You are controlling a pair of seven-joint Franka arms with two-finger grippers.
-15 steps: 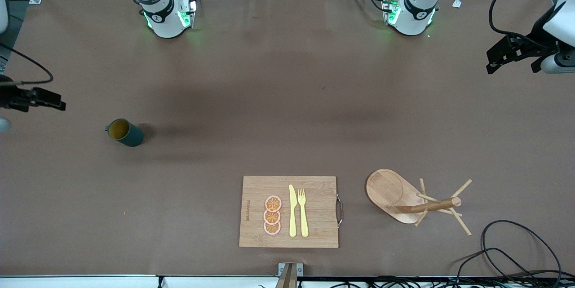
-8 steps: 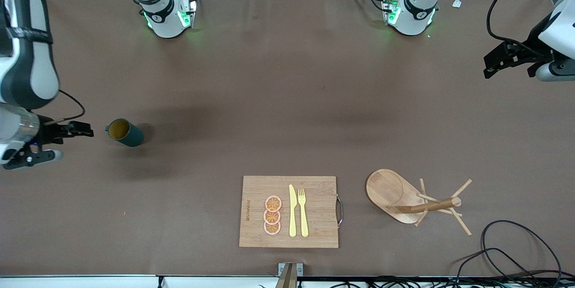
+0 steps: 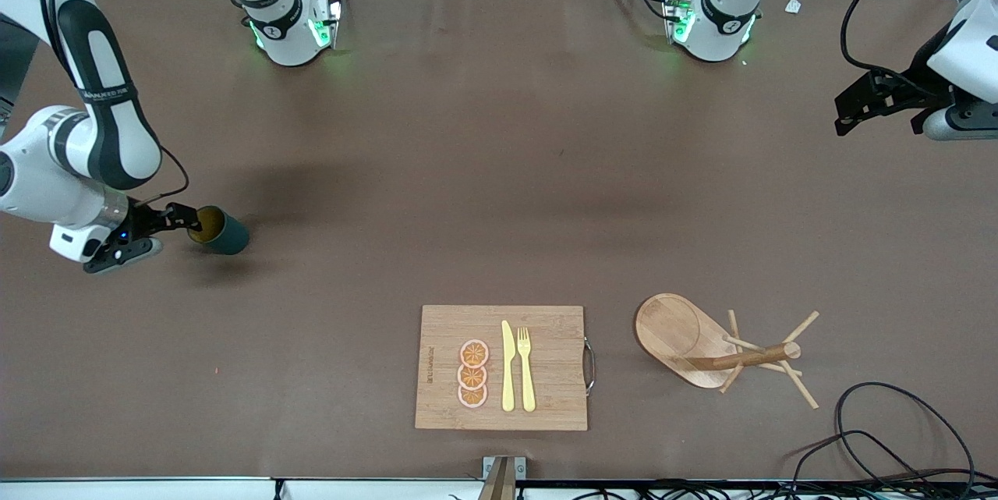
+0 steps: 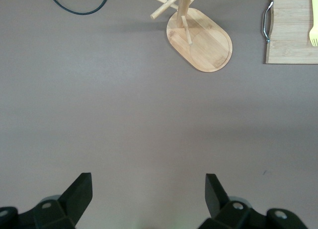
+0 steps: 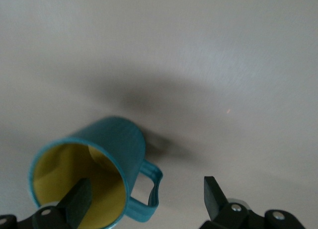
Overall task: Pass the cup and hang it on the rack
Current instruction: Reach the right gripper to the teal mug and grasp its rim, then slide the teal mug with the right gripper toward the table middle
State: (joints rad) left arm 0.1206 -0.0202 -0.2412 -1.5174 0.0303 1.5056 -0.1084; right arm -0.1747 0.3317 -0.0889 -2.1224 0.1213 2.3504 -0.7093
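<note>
The right end effector (image 3: 189, 221) has reached the cup (image 3: 218, 230), straddling its rim.

Even, soft overhead light fills the scene, with no glare on the matte brown table (image 3: 499, 172). Broad, faint arm shadows lie on the table farther from the front camera than the cutting board (image 3: 501, 367). The cup (image 5: 94, 169) casts a dark, soft-edged shadow just beside itself, and the right wrist view looks hazy and washed-out. Green lamps glow at both arm bases.
</note>
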